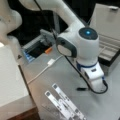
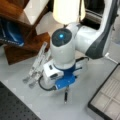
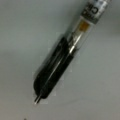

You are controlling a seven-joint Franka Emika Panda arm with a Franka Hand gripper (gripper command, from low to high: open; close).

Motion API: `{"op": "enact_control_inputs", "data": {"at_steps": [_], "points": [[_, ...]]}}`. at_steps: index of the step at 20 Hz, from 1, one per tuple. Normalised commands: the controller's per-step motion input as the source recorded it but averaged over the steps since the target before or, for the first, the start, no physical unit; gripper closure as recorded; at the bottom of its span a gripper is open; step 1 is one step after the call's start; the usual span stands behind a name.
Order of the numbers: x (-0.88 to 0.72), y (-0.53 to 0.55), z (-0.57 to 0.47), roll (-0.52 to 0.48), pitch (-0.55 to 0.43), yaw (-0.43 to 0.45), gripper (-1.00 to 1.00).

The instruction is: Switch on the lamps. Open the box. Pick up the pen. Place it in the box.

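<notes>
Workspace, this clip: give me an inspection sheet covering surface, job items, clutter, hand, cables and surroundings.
Surface: grey table, bare around the pen.
Box: open, lid raised; pale compartments show in a front view.
Pen: lying on the table, directly below the hand in the wrist view; its tip pokes out from under the hand in both front views.
Lamp: lit shade at a front view's top.
Clutter: white strips with black marks.
Hand: low over the pen; fingers hidden.
Cables: white cable on the table; black cable looped at the wrist.
Surroundings: wooden shelf, black perforated board.
</notes>
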Motion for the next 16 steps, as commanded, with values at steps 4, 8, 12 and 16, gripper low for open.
{"op": "enact_control_inputs", "data": {"at_steps": [4, 8, 12, 16], "points": [[0.27, 0.00, -0.03, 0.007, 0.036, 0.019, -1.00], [0.27, 0.00, -0.06, -0.005, 0.049, 0.009, -1.00], [0.30, -0.02, -0.10, 0.019, 0.050, 0.012, -1.00], [0.30, -0.02, -0.07, 0.025, 0.036, 0.015, -1.00]]}}
